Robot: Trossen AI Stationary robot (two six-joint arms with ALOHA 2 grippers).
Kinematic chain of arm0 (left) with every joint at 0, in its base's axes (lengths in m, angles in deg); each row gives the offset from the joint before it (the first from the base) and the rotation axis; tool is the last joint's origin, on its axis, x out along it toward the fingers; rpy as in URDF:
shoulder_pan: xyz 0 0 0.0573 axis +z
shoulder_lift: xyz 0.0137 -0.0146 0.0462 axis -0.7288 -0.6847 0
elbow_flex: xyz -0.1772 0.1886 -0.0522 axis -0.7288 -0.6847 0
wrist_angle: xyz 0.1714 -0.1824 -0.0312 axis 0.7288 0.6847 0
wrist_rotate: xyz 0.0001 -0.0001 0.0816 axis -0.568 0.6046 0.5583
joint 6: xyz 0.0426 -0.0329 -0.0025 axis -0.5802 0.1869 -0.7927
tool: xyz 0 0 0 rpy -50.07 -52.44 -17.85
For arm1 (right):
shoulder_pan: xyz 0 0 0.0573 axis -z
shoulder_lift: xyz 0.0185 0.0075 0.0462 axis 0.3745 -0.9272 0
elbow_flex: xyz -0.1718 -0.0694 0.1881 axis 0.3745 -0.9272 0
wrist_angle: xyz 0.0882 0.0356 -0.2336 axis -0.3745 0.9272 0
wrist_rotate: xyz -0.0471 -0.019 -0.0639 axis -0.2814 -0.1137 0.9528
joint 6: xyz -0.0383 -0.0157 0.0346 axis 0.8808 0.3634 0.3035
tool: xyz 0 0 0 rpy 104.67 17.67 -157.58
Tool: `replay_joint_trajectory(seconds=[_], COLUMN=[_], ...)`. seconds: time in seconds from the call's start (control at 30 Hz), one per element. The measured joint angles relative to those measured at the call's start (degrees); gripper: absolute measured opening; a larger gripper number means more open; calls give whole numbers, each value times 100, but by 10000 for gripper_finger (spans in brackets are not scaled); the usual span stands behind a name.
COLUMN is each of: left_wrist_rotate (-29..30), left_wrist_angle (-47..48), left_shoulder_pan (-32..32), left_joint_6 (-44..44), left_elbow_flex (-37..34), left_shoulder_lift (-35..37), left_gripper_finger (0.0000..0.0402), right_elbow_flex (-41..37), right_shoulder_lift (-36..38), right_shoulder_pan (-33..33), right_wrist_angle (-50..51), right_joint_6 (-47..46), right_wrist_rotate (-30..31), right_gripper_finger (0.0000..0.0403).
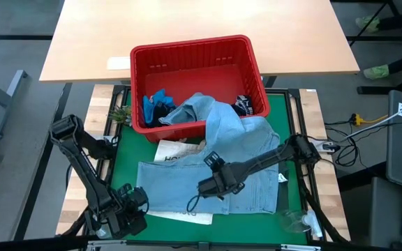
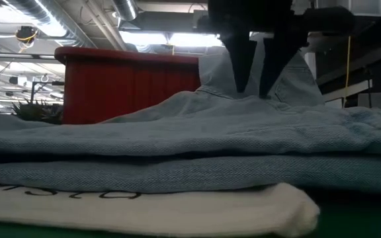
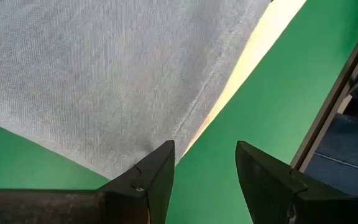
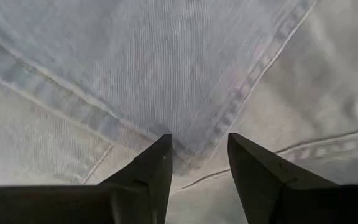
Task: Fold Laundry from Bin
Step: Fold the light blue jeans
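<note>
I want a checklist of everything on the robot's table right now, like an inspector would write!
Surface: green mat on the table, mostly covered by cloth.
Job's things: light blue denim jeans spread on the mat, one part trailing over the rim of the red bin; bright blue garment and dark garment inside the bin.
Clutter: white tote bag under the jeans; small green plant beside the bin.
Grippers: left gripper at the jeans' near corner, fingers open; right gripper over the jeans, fingers open.
Cables: yellow cable on the floor.
Surroundings: wooden table behind the bin.
</note>
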Motion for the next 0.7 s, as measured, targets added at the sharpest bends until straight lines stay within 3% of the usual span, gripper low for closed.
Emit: replay_joint_trajectory(seconds=[0.33, 0.53, 0.7], left_wrist_rotate=[112, -863, -1001], left_wrist_angle=[379, 1358, 1694], left_shoulder_pan=[61, 57, 82], left_joint_6=[804, 1234, 1253], left_elbow_flex=[0, 0, 0], left_shoulder_lift=[1, 2, 4], left_gripper_finger=[164, 164, 164], right_elbow_flex=[2, 2, -1], right_shoulder_lift=[4, 32, 384], right_shoulder_pan=[10, -163, -330], right_wrist_angle=[318, 1042, 1026], right_joint_6=[170, 220, 328], right_wrist_rotate=[-249, -216, 2], right_gripper_finger=[154, 154, 154])
